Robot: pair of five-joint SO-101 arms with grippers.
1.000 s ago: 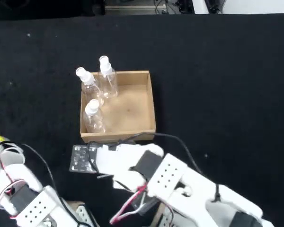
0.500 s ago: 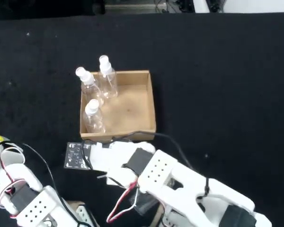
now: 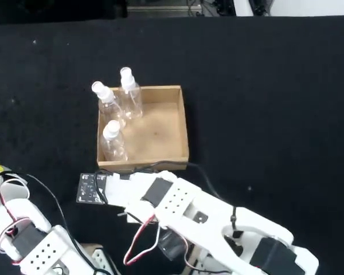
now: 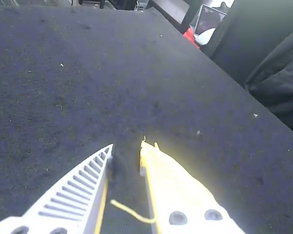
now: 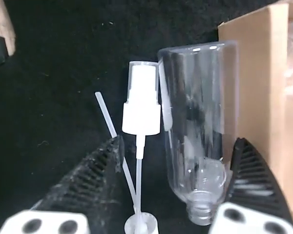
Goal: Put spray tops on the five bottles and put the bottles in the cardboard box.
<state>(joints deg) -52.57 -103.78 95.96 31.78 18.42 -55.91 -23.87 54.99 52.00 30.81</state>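
The black worktop (image 3: 275, 86) runs wide beyond the cardboard box (image 3: 183, 123), out to its far edge and off to the right. The box's brown floor shows across its right part. Along its left side stand three bottles wearing white spray tops: one at the far-left corner (image 3: 106, 102), one beside it against the far wall (image 3: 130, 94), and one near the front wall (image 3: 114, 143).

The right arm (image 3: 172, 200) lies low against the box's near wall. Its jaws are spread wide, and between them an uncapped bottle (image 5: 198, 122) lies on its side on the worktop. The bottle is clear, with its threaded neck open, and sits just beside the box wall (image 5: 256, 63). A loose spray top (image 5: 141, 109) lies alongside the bottle, also between the jaws, its thin tube trailing. A second top (image 5: 139, 224) sits near it with a slanted tube; whether either jaw touches the bottle cannot be told.

The left arm (image 3: 23, 240) is at the near-left corner, well apart from the box. Its jaws — one white, one yellow — stand a narrow gap apart over bare cloth, gripping nothing.
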